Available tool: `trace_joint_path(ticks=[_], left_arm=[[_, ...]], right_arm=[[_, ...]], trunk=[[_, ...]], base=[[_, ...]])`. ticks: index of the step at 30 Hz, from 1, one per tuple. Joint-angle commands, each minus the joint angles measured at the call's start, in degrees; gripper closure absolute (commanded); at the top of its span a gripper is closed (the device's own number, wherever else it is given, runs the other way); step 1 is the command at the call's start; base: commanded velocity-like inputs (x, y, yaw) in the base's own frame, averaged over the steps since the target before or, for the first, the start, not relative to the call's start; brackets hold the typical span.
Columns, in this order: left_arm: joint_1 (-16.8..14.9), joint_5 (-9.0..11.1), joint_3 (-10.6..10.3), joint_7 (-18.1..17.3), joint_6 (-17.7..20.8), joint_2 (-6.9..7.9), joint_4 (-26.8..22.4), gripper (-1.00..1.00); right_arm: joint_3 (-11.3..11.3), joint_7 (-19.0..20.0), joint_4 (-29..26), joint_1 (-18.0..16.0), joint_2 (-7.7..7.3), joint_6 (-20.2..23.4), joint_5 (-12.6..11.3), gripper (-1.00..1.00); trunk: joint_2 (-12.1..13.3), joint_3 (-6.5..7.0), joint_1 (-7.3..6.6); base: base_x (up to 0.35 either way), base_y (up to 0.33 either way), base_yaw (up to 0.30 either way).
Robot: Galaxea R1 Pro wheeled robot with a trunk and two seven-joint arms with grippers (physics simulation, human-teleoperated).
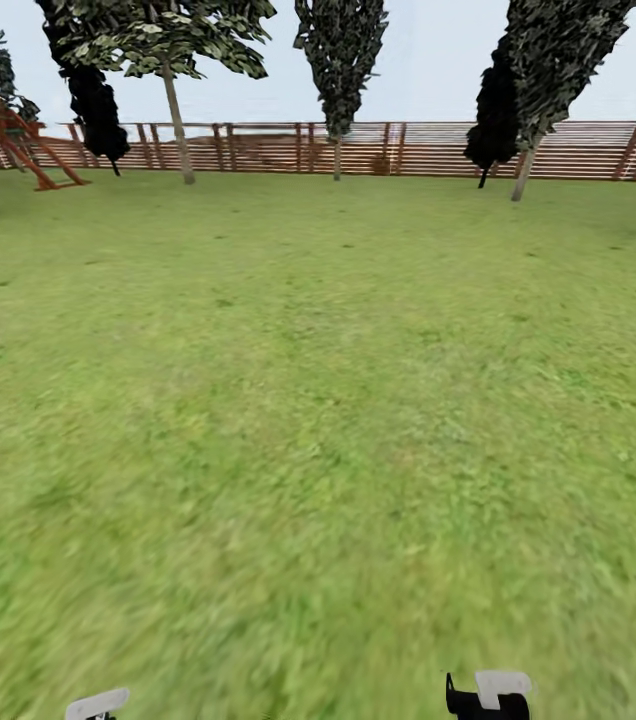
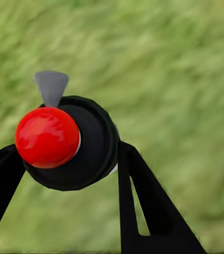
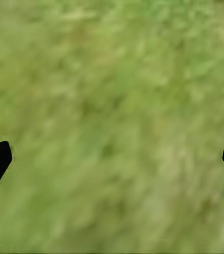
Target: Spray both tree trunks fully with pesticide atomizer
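In the left wrist view, the pesticide atomizer (image 2: 85, 143) has a round black body, a glossy red knob and a grey nozzle. My left gripper (image 2: 64, 151) is shut on it, one black finger on each side. My right gripper (image 3: 114, 154) is open over bare grass, its two black fingertips far apart. Across the garden lawn (image 1: 318, 400), two trees with pale trunks stand near the fence, one left of centre and one right of centre. No white specks of pesticide are in view.
A brown slat fence (image 1: 408, 148) closes the far side of the lawn. A red-brown play structure (image 1: 8, 135) stands at the far left. Black-foliaged trees (image 1: 95, 110) (image 1: 493, 110) and a slim green tree (image 1: 338, 70) line the fence. Parts of both arms (image 1: 488, 693) show at the bottom edge.
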Motion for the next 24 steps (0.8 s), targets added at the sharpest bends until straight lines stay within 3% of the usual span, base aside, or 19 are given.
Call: trace_joint_path(ticks=[1,9,24], left_arm=[[0.0,0.0,0.02,0.0,-0.01,0.0,-0.01,1.0],[0.0,0.0,0.06,0.0,0.14,0.09,-0.01,1.0],[0.0,0.09,0.11,0.08,0.08,0.19,-0.01,1.0]], right_arm=[[0.01,0.0,0.0,0.0,0.0,0.0,0.01,-1.0],[0.01,0.0,0.0,-0.01,0.01,0.0,0.01,-1.0],[0.01,0.0,0.0,-0.02,0.03,0.0,0.01,-1.0]], trunk=[[0.0,-0.03,0.0],[0.0,-0.26,0.0],[0.0,-0.69,0.0]], base=[[0.0,0.0,0.281],[0.043,0.0,0.281],[0.328,0.044,0.281]])
